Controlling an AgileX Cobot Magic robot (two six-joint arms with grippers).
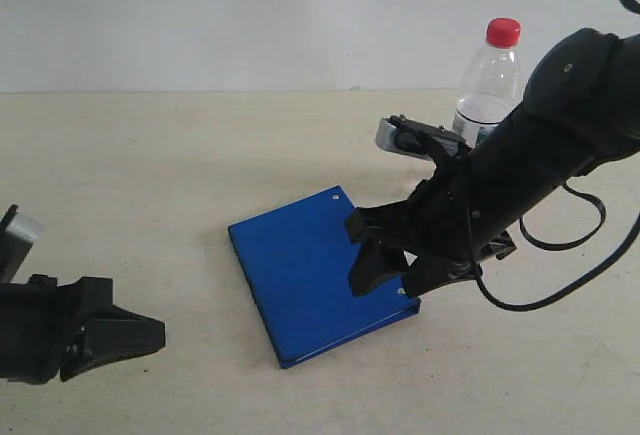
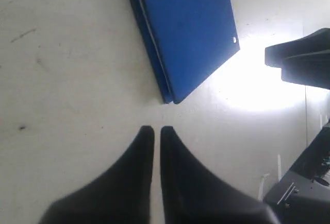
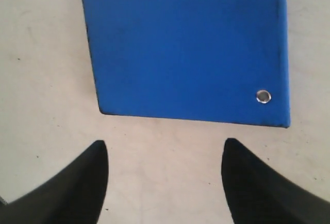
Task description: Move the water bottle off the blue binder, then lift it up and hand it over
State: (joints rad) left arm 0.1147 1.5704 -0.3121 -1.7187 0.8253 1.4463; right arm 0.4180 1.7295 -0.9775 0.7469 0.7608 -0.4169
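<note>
The blue binder lies flat on the beige table, with nothing on it. The water bottle stands upright on the table behind it at the far right; my right arm hides its lower part. My right gripper hovers over the binder's right edge, open and empty. In the right wrist view the binder and one silver rivet lie just beyond the spread gripper. My left gripper hovers over the table at the near left, shut and empty. In the left wrist view the gripper points at the binder's corner.
A black cable loops from the right arm down onto the table at the right. The right wrist camera sticks out just left of the bottle. A pale wall closes off the far edge of the table.
</note>
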